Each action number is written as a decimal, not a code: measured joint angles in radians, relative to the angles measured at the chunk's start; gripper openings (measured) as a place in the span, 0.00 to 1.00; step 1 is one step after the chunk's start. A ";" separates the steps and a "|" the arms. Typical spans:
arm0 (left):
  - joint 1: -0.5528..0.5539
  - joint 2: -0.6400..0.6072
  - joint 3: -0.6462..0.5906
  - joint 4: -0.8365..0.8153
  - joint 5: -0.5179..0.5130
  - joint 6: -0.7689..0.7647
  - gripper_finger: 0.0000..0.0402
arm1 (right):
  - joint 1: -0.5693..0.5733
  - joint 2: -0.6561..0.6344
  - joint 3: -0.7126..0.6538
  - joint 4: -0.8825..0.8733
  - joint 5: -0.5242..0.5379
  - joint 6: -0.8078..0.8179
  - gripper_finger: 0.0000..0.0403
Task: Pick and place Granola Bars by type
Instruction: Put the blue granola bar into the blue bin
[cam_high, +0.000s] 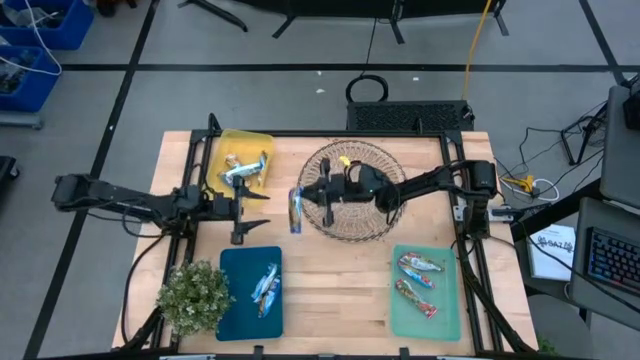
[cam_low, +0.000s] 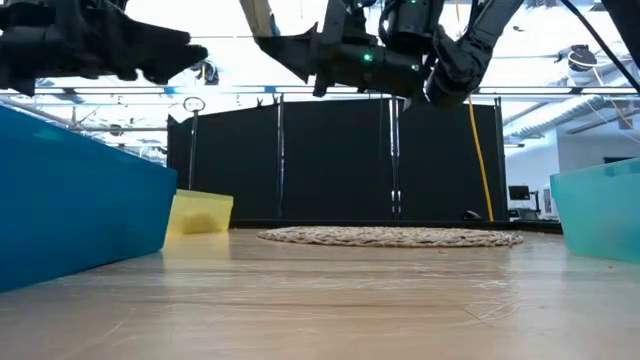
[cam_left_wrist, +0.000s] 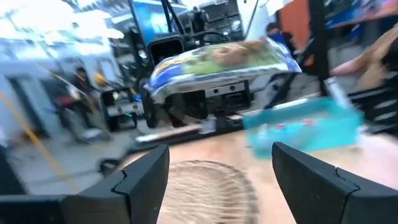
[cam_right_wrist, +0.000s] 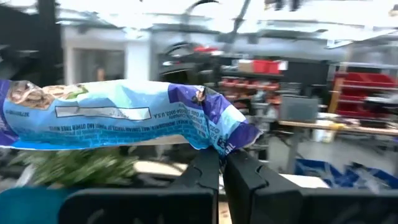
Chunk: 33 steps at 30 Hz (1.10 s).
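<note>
The left hand (cam_high: 240, 208) hangs spread wide and empty near the bench's (cam_high: 330, 290) left side, by the yellow tray (cam_high: 232, 145), probably waiting. The right hand (cam_high: 312, 195) pinches one end of a blue crinkled-foil bar (cam_high: 296, 210) above the flat woven basket's (cam_high: 375, 160) left rim, lifted probably for sorting.

Overhead, table-level and two wrist views, basket (cam_high: 352, 190) shared.
</note>
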 joint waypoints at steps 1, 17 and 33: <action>-0.005 0.033 0.000 0.039 -0.020 0.039 0.70 | -0.005 0.000 0.000 0.009 0.018 0.009 0.00; -0.033 0.465 0.187 0.298 -0.256 0.429 0.70 | -0.016 0.000 0.000 0.092 0.150 0.059 0.00; -0.245 0.541 0.395 0.303 -0.810 0.932 0.70 | -0.050 0.001 0.001 0.091 0.223 0.078 0.00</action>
